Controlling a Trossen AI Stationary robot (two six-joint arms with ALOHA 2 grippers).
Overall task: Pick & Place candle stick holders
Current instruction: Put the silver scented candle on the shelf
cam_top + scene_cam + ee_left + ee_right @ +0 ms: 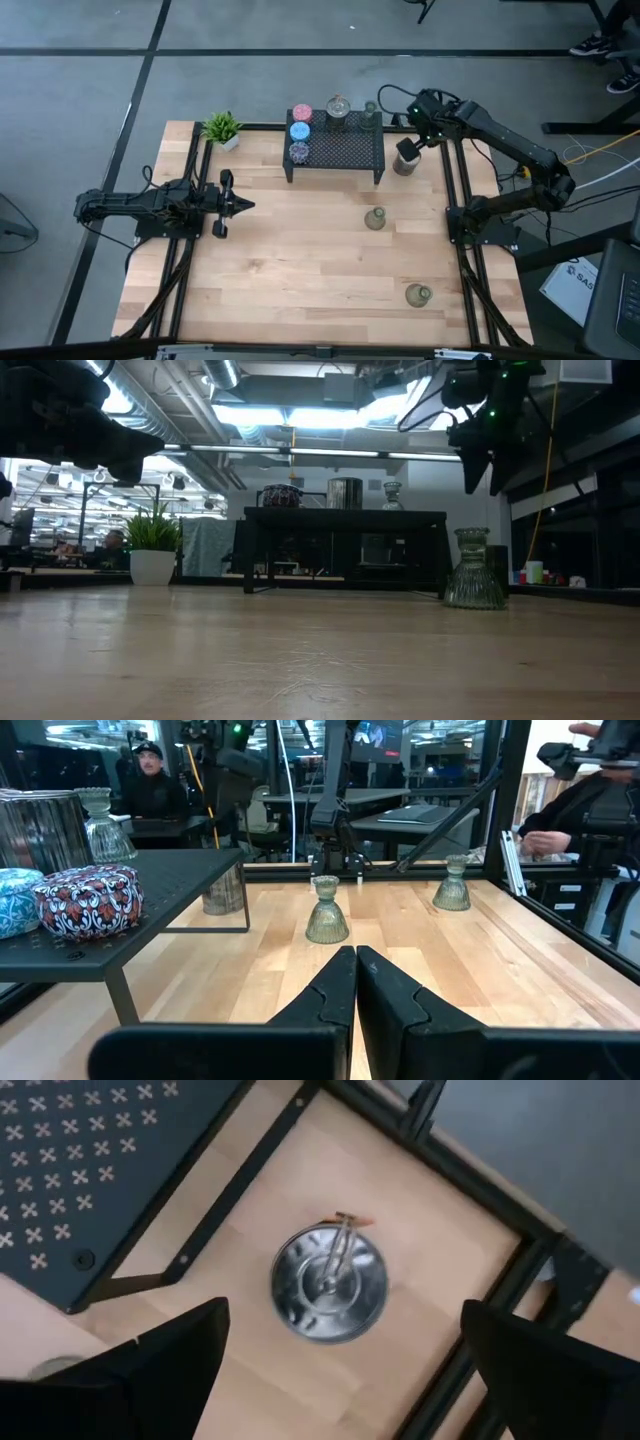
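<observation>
Rack (345,150) at the far side of the bench (300,270) already carries holders: pink (302,113), light blue (300,131) and speckled (299,151) in a column at its left end, a shiny silver one (338,108) and a small glass one (371,110) along the far edge. That looks like five placed

Still down on the bench: a silver holder (405,163) just right of the rack, an olive-grey one (375,219) near mid-bench, another (418,294) at the near right. Three left, by my count

Right hand (410,148) hangs directly above the silver holder by the rack, fingers spread wide, nothing between them; the wrist view looks straight down into its round top (328,1283). Not yet lowered onto it. Probably the next pick

Left hand (238,205) waits at the left of the bench, fingers (325,1005) pressed together, empty, pointing toward the olive-grey holder (327,911)

Small potted plant (222,128) at the far left corner, not part of the job
</observation>
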